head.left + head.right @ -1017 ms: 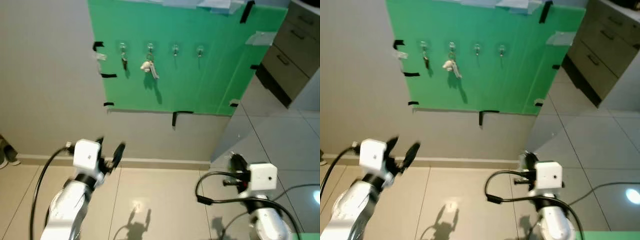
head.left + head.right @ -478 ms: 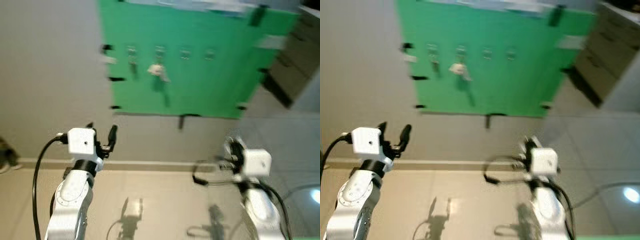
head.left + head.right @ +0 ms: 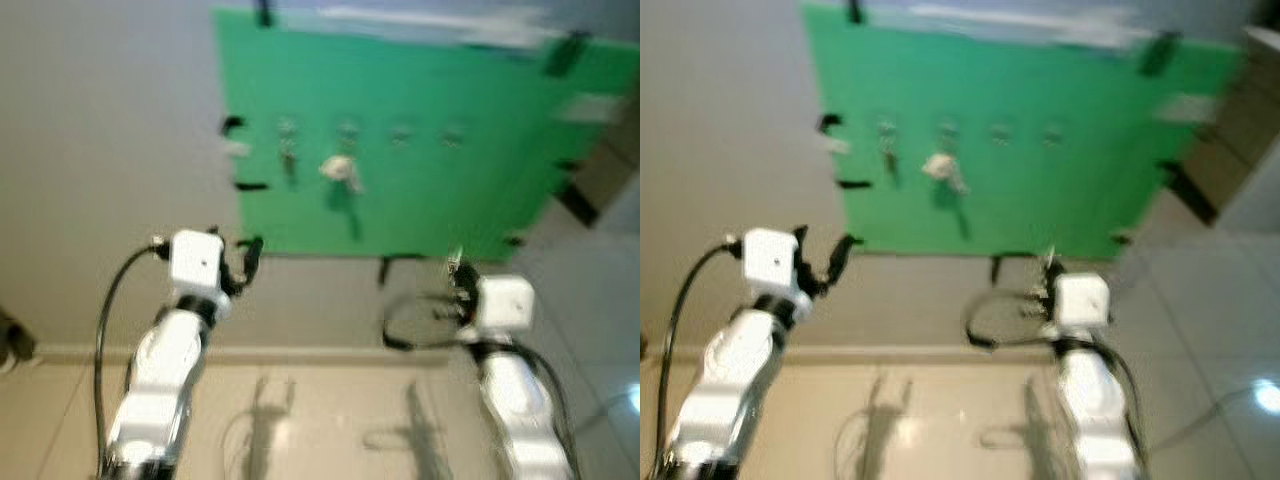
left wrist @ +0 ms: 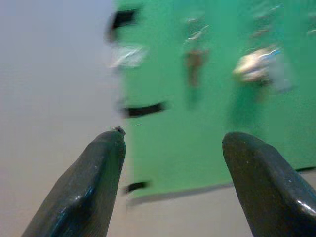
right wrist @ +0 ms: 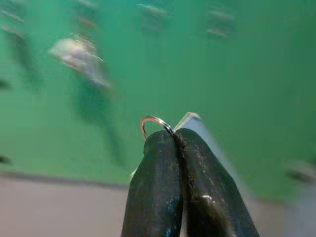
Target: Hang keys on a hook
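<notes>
I have the right gripper [image 5: 177, 136] raised below the green board [image 3: 400, 200], fingers pinched tight on the keys [image 5: 157, 123] by their ring, short of the hooks [image 3: 401, 133], while my left gripper [image 4: 170, 143] stands wide apart.

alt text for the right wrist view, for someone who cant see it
The right tool is shut on a key ring, whose metal loop sticks out above its black tips. Behind it, blurred, is a green board with a pale bunch of keys already hanging.
</notes>
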Robot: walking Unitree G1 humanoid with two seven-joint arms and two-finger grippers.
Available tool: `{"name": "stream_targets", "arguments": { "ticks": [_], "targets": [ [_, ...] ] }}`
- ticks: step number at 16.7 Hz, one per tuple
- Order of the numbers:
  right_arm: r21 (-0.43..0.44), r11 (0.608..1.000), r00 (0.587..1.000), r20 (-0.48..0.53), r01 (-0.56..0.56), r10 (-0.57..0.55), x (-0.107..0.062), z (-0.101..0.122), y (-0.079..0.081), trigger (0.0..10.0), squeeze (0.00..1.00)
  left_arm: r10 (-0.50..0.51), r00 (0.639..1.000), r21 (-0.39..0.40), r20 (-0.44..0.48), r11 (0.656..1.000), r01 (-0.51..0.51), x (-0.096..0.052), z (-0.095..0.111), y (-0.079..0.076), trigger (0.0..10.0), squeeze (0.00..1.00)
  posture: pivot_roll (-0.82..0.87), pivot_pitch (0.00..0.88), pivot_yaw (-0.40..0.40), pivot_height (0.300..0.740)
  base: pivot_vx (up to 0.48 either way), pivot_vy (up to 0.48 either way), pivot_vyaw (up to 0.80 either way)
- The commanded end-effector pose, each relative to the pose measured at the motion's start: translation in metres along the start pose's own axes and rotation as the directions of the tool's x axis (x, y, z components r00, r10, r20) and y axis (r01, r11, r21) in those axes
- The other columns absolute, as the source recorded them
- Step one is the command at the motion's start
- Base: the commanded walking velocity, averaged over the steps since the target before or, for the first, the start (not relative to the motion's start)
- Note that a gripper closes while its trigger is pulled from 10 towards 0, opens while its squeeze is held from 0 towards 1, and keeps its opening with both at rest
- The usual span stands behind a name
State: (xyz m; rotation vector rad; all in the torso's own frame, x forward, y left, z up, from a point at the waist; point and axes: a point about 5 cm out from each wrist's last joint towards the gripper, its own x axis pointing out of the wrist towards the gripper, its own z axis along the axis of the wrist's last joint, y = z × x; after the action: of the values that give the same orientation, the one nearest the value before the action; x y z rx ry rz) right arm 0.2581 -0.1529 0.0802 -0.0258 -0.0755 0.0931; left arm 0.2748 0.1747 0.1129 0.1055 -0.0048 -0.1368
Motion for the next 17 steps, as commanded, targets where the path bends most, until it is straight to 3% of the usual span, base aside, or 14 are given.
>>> {"name": "stream_targets", "arguments": {
  "ticks": [1,3,7,10,13,17],
  "targets": [
    [-0.021,1.000,1.000,0.001,0.015,-0.015,-0.002,0.000,-0.010,10.0,0.00,-0.021,1.000,-0.010,0.014,1.000,0.022,0.006,0.004,-0.006,10.0,0.00,0.03,0.000,-0.028,0.740,0.480,0.000,0.00],
    [-0.009,1.000,1.000,-0.009,0.006,-0.006,-0.001,-0.001,-0.010,10.0,0.00,-0.045,0.999,-0.016,0.002,0.999,0.045,0.008,0.002,-0.009,10.0,0.00,0.02,0.000,-0.025,0.740,0.480,0.000,0.00],
    [-0.006,0.999,0.998,0.042,0.042,-0.042,0.011,0.014,-0.016,10.0,0.00,-0.030,1.000,0.005,0.006,1.000,0.030,0.014,0.002,-0.009,10.0,0.00,0.01,0.000,-0.019,0.740,0.000,0.000,0.00],
    [0.121,0.988,0.994,0.060,-0.094,0.087,0.046,0.043,-0.014,10.0,0.00,-0.046,0.999,-0.007,0.019,0.999,0.046,0.020,0.004,-0.013,10.0,0.00,-0.01,0.000,-0.012,0.740,0.000,0.000,0.00],
    [0.133,0.978,0.983,0.116,-0.160,0.145,0.077,0.074,-0.021,10.0,0.00,-0.058,0.998,0.001,0.033,0.998,0.058,0.026,0.008,-0.015,10.0,0.00,0.00,0.000,-0.019,0.740,0.000,0.000,0.00],
    [0.143,0.968,0.972,0.141,-0.208,0.188,0.086,0.090,-0.021,10.0,0.00,-0.074,0.996,-0.012,0.049,0.997,0.075,0.022,0.008,-0.018,10.0,0.00,0.02,0.000,-0.035,0.740,0.162,-0.175,0.00]
  ]
}}
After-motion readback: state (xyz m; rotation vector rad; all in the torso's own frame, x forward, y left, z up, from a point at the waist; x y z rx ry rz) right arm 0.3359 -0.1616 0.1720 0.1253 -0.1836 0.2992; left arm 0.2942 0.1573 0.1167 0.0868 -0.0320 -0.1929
